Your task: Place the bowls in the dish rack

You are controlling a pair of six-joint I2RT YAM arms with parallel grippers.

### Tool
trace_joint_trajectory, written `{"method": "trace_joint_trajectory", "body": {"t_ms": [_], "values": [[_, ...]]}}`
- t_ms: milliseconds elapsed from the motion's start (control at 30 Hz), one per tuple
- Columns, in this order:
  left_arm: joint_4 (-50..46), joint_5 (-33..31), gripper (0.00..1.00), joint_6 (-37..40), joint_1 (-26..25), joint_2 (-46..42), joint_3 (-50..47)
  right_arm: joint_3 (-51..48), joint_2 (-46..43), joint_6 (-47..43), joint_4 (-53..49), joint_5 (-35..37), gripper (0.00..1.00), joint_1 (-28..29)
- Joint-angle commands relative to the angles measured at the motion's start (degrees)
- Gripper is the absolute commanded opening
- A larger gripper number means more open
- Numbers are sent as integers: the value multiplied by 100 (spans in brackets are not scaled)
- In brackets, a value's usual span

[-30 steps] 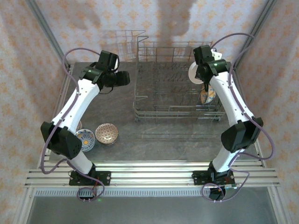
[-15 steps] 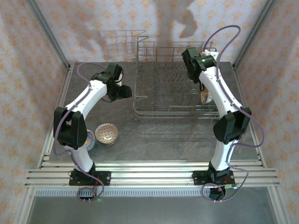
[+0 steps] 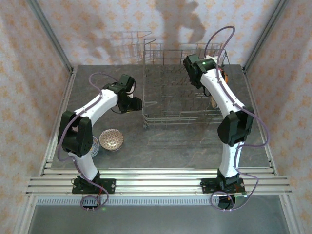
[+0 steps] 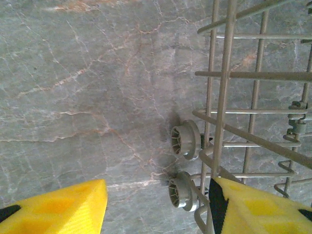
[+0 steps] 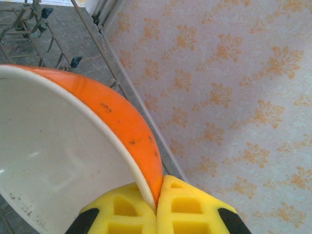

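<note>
Being pinched at its rim, an orange bowl (image 5: 139, 129) with a white inside is held between the yellow pads of the right gripper (image 5: 157, 195), which are pressed together on it. This bowl is kept close to the far right side of the dish rack (image 3: 185, 118), near the patterned wall (image 5: 234, 78). Two more bowls are left on the table (image 3: 170, 146), well apart from the rack: a patterned bowl (image 3: 111, 139) and a blue-and-white bowl (image 3: 93, 145), half hidden by the left arm. The left gripper (image 4: 158, 195) is spread, with nothing in it, just beside the rack's near left corner, where two small wheels (image 4: 185, 139) are seen.
</note>
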Motion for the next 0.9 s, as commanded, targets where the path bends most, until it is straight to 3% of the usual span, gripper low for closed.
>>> {"method": "trace_joint_trajectory", "body": {"t_ms": [0,333,533,700,867], "values": [[290,352,59,-242,-372,-111,-158,15,15,-69,-215,621,0,-14],[664,271,59,-649,-737,-495,-612,-350,57,-320,-173,1118,0,-226],[378,-478,61,-401,-702,-1011,-606,-393,292,-498,-93,1205,0,-258],[152,-811,61,-144,-452,-1194,-367,-49,782,-195,-632,1492,0,-232],[644,-423,62,-150,19,-1316,-600,274,1203,351,-1263,1778,0,-200]]}}
